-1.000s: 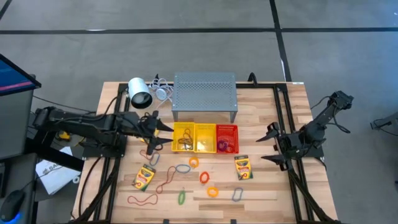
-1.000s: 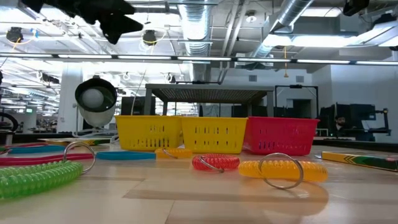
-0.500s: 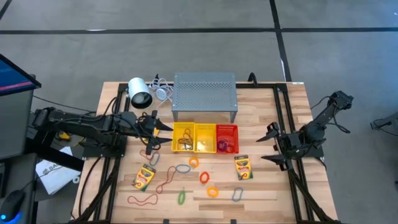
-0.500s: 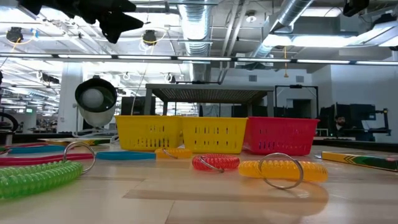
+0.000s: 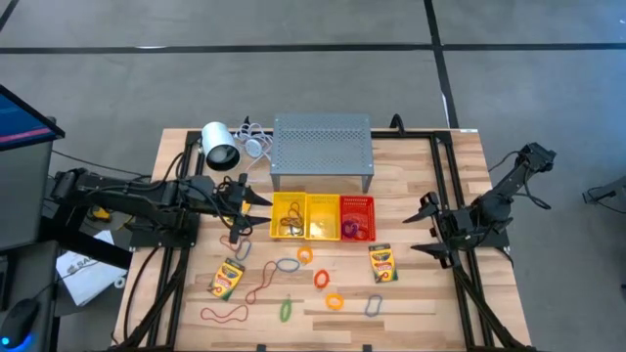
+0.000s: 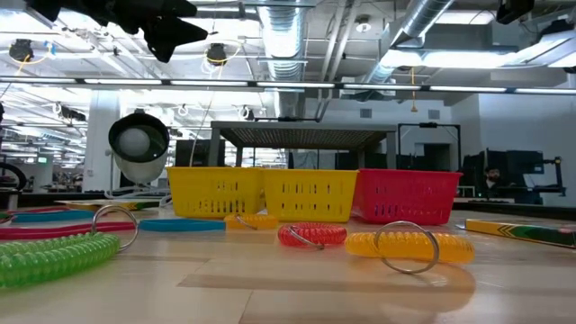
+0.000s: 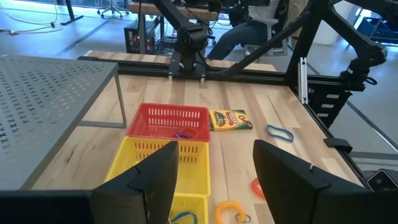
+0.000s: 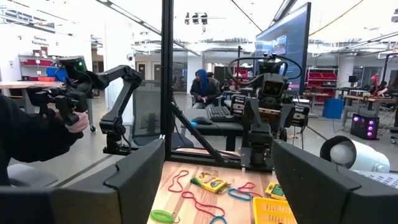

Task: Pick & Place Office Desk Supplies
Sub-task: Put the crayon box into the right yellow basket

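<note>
Left pincer (image 5: 256, 207) hung apart beside the yellow plastic basket (image 5: 290, 217); right pincer (image 5: 423, 227) waited apart. Thin reddish-brown rubber bands (image 5: 262, 285) lay mid-tabletop, liable to slip any flat pinch.

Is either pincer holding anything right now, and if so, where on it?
Nothing is held. The left pincer and the right pincer both stand open and empty above the table.

A wooden table (image 5: 411, 303) holds a white cylindrical lamp (image 5: 220, 146) beside a grey perforated metal stand (image 5: 323, 147) — three baskets just in front: two yellow (image 5: 305, 216), one red (image 5: 357, 217).
</note>
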